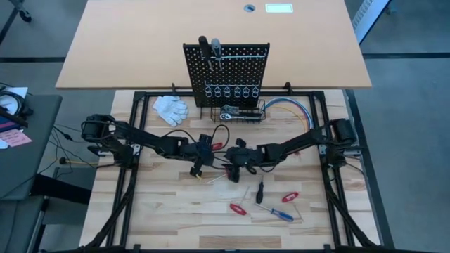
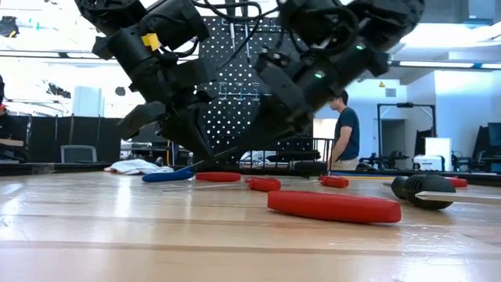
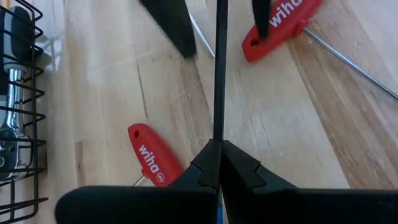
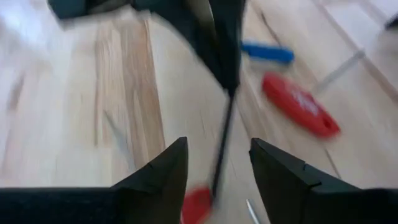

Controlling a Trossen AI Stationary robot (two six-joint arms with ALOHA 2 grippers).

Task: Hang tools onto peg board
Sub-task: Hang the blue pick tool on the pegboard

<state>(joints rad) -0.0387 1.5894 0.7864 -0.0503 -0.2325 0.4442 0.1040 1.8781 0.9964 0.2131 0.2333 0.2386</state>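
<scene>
Two screwdrivers (image 1: 208,50) are seen hung on the peg board (image 1: 226,72) at the far side of the counter (image 1: 169,211); a ratchet wrench (image 1: 230,112) lies in its wire basket (image 1: 242,112). Several red-handled tools (image 1: 238,209), one black screwdriver (image 1: 259,190) and one blue one (image 1: 283,215) are counted on the near planks. The left gripper (image 3: 220,149) is clamped on a thin black shaft (image 3: 219,68) at centre; the right gripper (image 4: 217,163), jaws apart, is held alongside.

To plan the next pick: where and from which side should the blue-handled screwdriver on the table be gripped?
Probably by its thick blue handle, from straight above, closing across its width. The blue-handled screwdriver lies flat on the table with bare wood on both sides; its thin shaft gives less hold.
</scene>
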